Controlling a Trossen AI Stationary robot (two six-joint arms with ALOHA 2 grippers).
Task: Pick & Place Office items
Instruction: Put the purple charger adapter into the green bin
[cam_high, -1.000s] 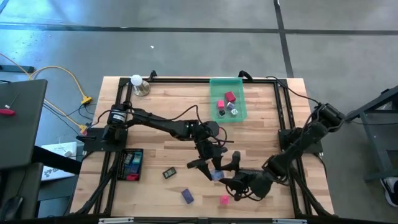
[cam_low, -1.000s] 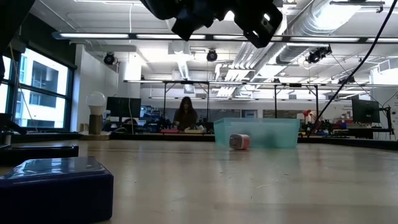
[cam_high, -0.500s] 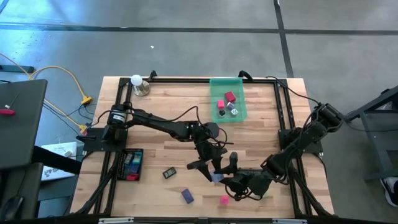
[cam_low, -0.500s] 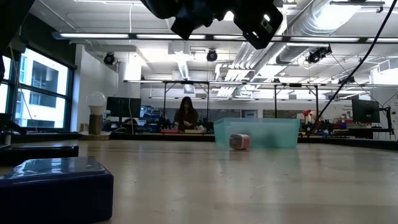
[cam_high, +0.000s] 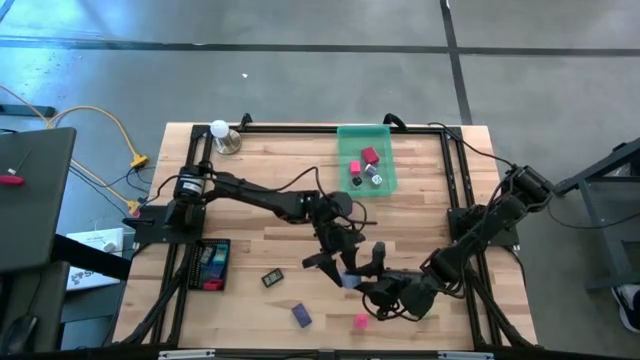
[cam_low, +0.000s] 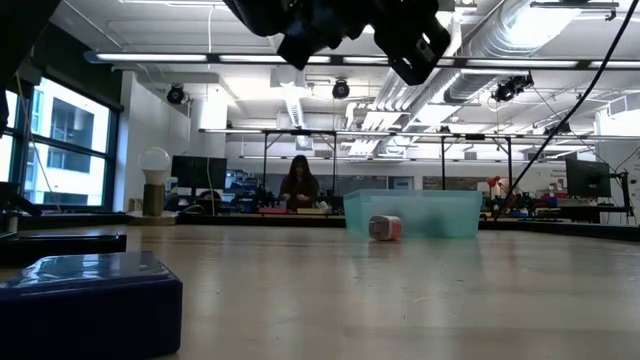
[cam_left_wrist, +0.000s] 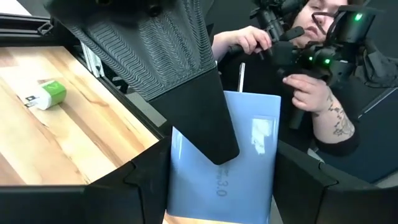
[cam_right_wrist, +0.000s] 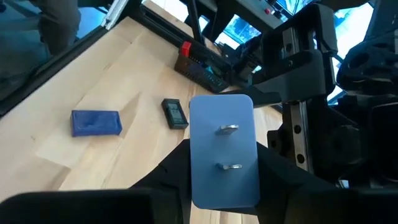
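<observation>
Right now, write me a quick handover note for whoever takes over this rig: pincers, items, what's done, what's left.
Both pincers are closed on one light blue plug adapter above the table's near middle: left pincer from one side, right pincer from the other, mid handover.
Done: at least four small items, a red block among them, lie in the translucent green tray.
Left on the table: a dark blue block, a pink block, a small black piece and a green-and-white charger. The black tray sits at the left edge.
Next, probably: one pincer lets go, and the adapter goes to the tray.
</observation>
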